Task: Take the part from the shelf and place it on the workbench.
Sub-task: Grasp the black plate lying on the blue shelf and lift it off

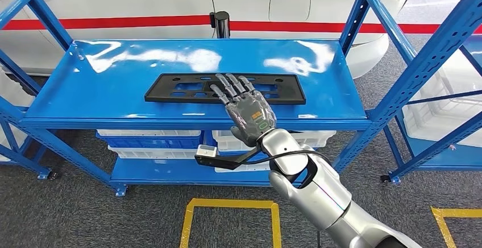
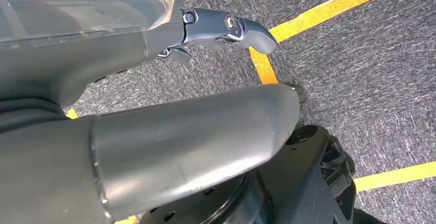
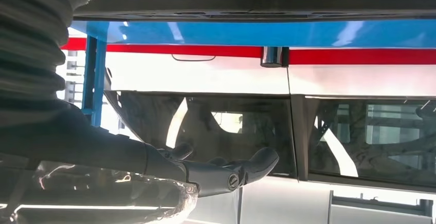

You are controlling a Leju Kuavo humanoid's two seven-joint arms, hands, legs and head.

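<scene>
Blue metal shelf (image 1: 102, 89) holds the flat black part (image 1: 170, 89) on its top level. Right hand (image 1: 245, 108) reaches over the part's front edge — fingers straight and slightly apart, holding nothing.

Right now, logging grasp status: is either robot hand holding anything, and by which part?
Nothing is held. The right robot hand reaches open over the black part; the left robot hand hangs empty.

The shelf (image 1: 113, 83) looks like painted metal, glossy blue with bright reflections. The part (image 1: 170, 89) on it is matt black plastic. The right hand (image 1: 241, 103) has a grey plastic-looking shell; the floor (image 1: 85, 214) is rough grey carpet.
</scene>
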